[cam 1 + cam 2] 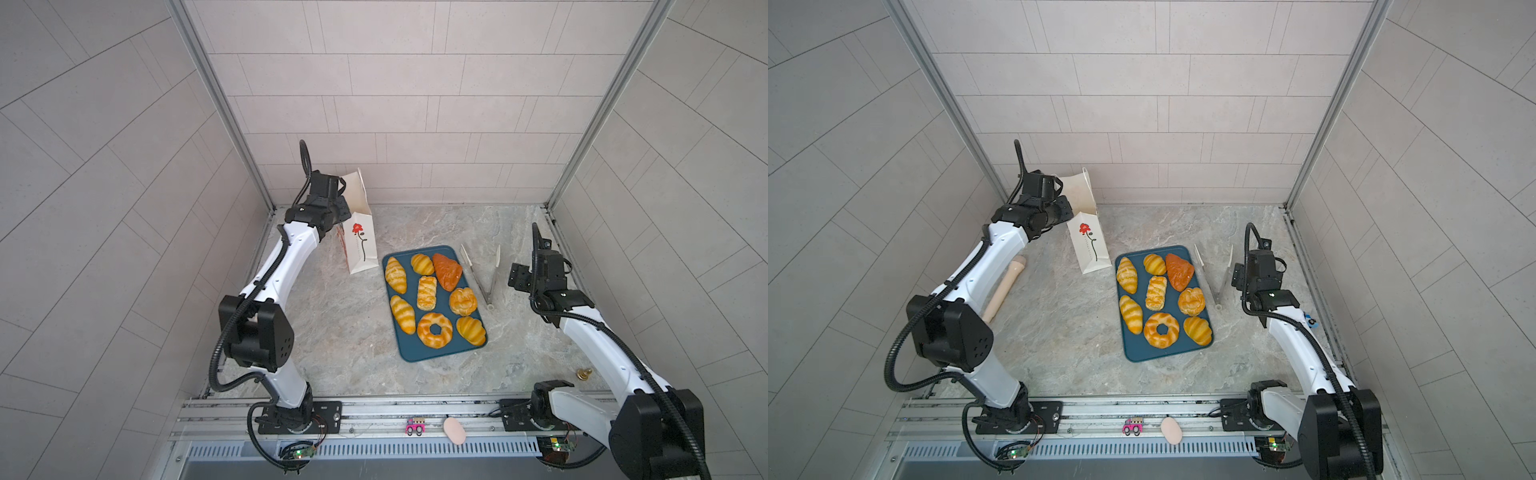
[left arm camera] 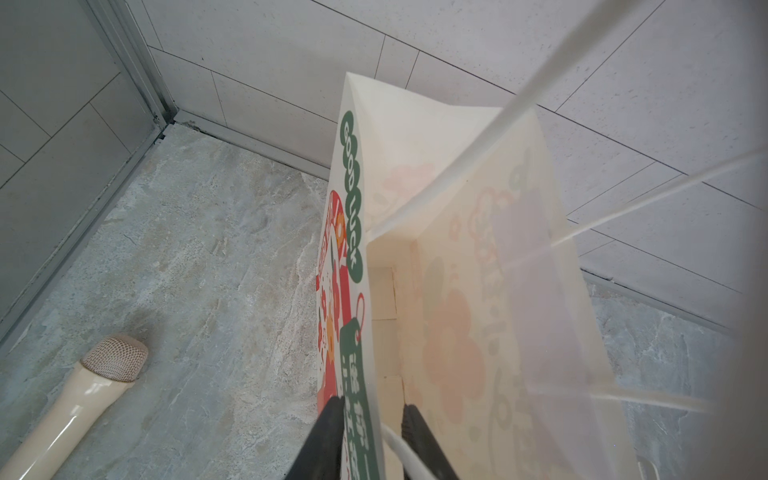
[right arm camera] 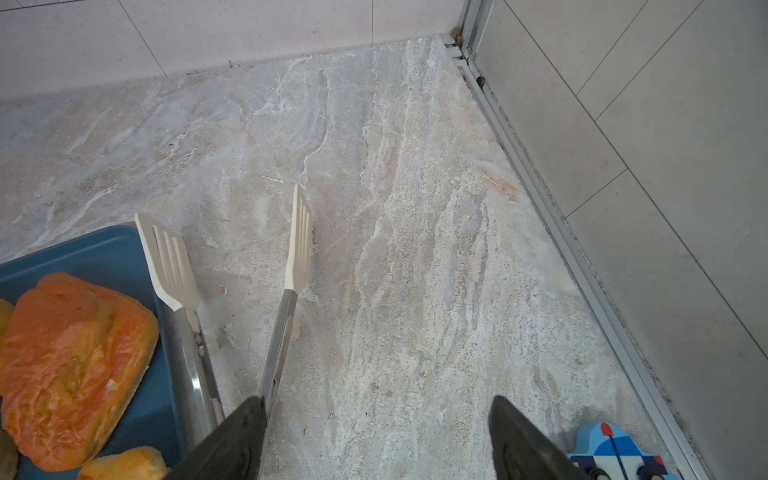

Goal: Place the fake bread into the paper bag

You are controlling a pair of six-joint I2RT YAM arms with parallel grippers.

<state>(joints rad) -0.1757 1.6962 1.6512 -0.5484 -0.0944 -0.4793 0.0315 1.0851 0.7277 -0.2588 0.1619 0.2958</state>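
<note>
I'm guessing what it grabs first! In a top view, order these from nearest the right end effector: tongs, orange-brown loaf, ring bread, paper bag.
1. The tongs, just beside the right end effector.
2. The orange-brown loaf, far right corner of the tray.
3. The ring bread, tray's near edge.
4. The paper bag, beyond the tray, far left.

text: "GOOD LUCK" | style: white capitals on a green band (image 2: 351, 195) | on: outer side of the paper bag (image 2: 469, 266), running down from its top edge | green tag (image 2: 357, 374) lower on that side of the bag: lettering unreadable
</note>
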